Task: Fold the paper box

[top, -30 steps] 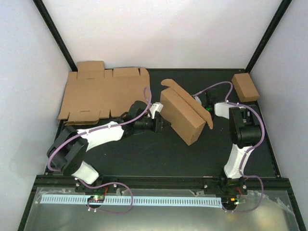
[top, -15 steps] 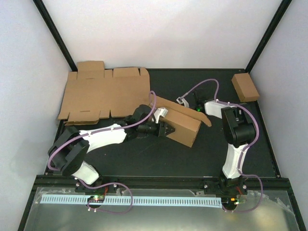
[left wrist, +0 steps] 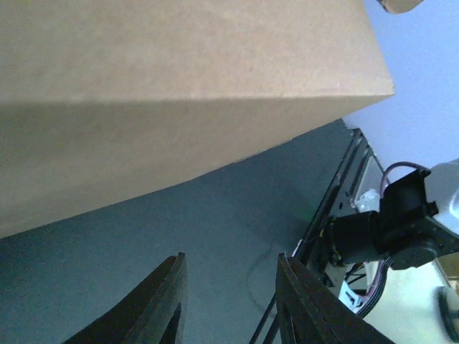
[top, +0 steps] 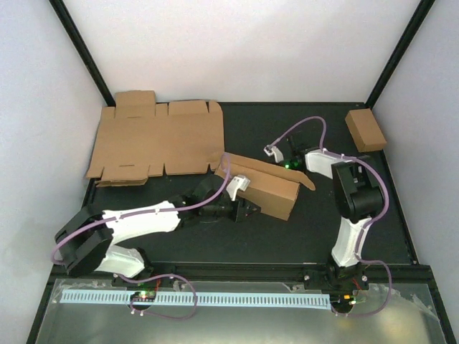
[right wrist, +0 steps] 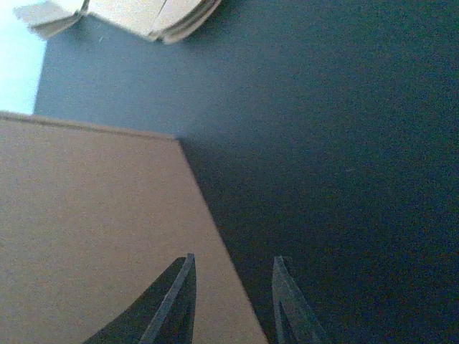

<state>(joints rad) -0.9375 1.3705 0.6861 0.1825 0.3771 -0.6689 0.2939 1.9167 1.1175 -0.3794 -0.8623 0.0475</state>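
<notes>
Top, left wrist and right wrist views of the work surface. The paper box, partly formed, lies on its side near the middle of the dark table, between the two arms, with one loose flap projecting at its right end. The left gripper sits just beside the box's near left corner. In its wrist view the left gripper has its jaws parted with only bare table between them, and the brown panel of the box fills the space above without being pinched. The right gripper hangs at the box's far edge. In its own view the right gripper also has its jaws spread and clamps nothing. One finger lies over the box panel and the other over the table. A flat cardboard blank lies unfolded at the far left corner, right next to the box. A small closed box rests at the far right.
</notes>
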